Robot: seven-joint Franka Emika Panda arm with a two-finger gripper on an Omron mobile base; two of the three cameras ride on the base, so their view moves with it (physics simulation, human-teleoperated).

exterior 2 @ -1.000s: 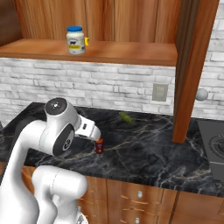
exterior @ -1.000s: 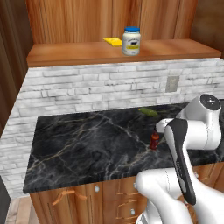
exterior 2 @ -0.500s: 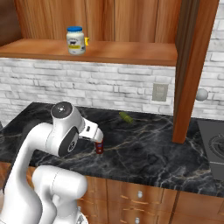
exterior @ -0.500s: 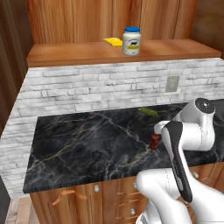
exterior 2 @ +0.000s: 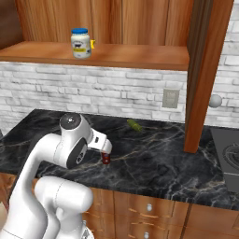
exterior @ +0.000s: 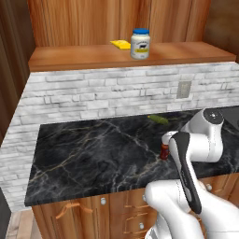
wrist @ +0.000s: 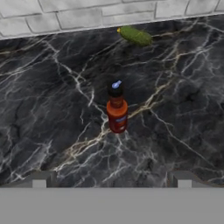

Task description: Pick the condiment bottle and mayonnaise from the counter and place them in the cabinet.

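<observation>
The condiment bottle (wrist: 117,111), slim and dark red with a black cap, stands upright on the black marble counter (exterior: 93,154). My gripper (wrist: 111,181) hovers over it, open, its fingertips spread wide and touching nothing. From the base views the gripper (exterior 2: 105,148) sits just above the bottle (exterior 2: 106,159), and the arm partly covers the bottle (exterior: 164,151). The mayonnaise (exterior: 140,43), a white jar with a blue lid, stands on the cabinet shelf (exterior: 84,56); it also shows as the jar (exterior 2: 80,43) in the right base view.
A green pickle-like thing (wrist: 135,35) lies near the brick wall behind the bottle. A yellow item (exterior: 120,44) rests on the shelf beside the jar. A wooden post (exterior 2: 200,70) and a stove (exterior 2: 228,156) stand to the right. Drawers (exterior: 116,210) front the counter.
The arm has swung in and slightly down, bringing the hand closer over the condiment bottle. The bottle and the jar have not moved.
</observation>
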